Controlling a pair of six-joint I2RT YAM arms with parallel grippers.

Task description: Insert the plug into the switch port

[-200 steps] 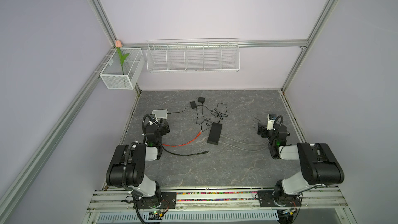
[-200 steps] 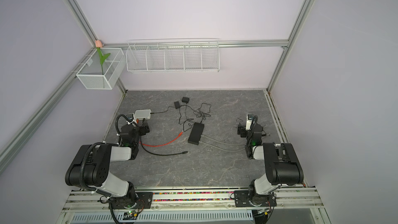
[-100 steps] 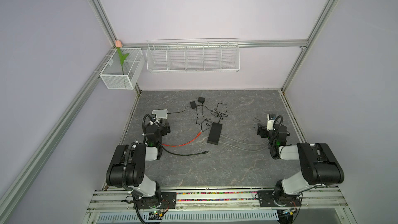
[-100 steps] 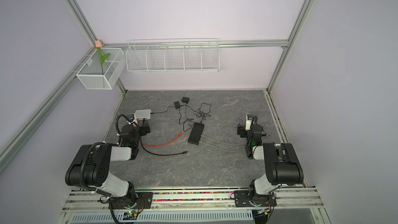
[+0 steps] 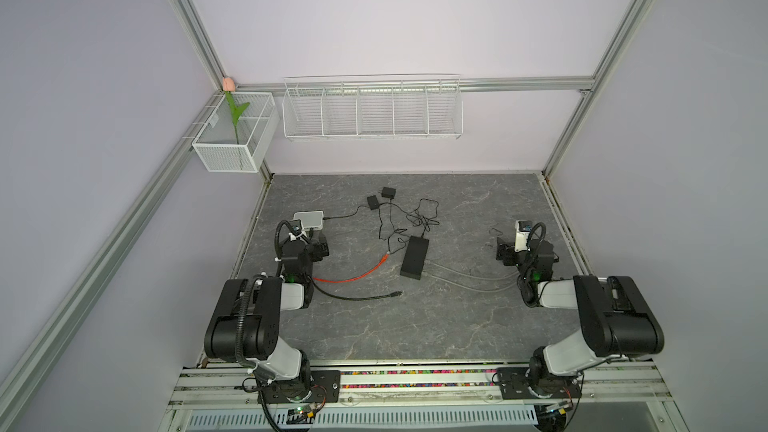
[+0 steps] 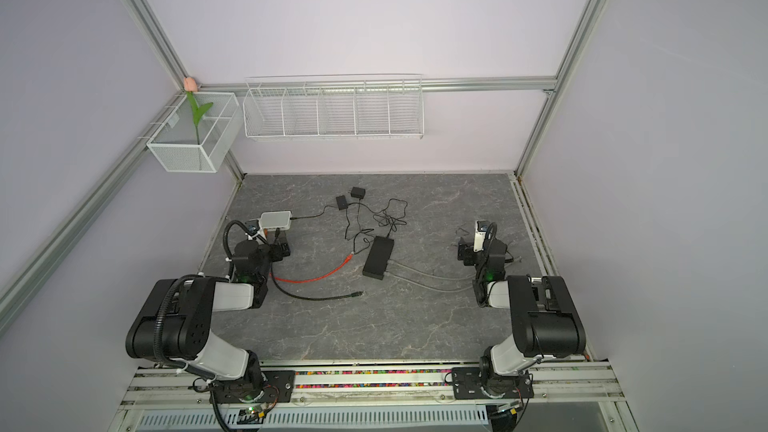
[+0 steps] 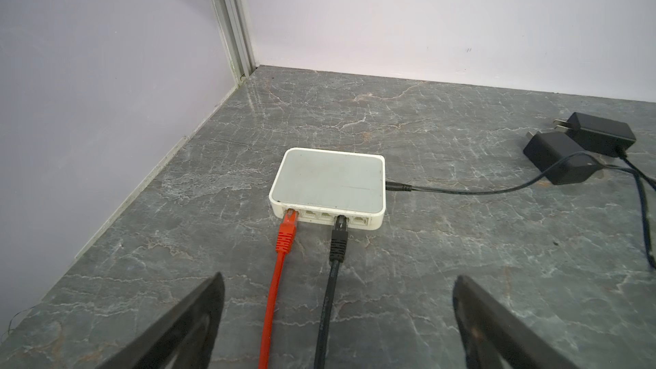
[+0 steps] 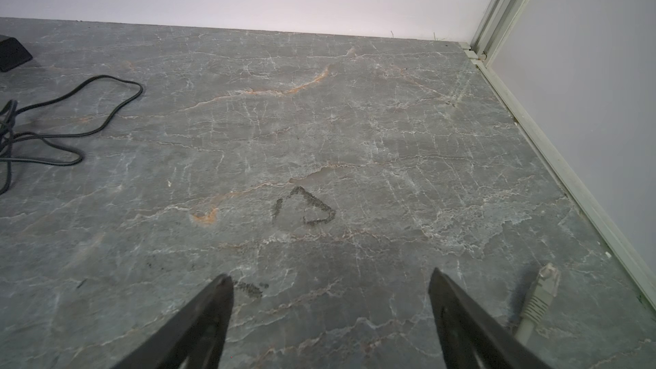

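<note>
Grey worktop (image 7: 461, 260), switch (image 7: 328, 181) ahead of my released left pincer (image 7: 339, 280), red plug (image 7: 287, 232) and black plug (image 7: 339, 239) seated, right pincer (image 8: 330, 276) released.

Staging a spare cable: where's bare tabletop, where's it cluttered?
Bare: the near strip of tabletop between both arm bases, short of the black cable; and the far right corner beyond the right gripper. Crowded: centre, around the black box, adapters and cord tangle; also the white switch by the left gripper.
</note>
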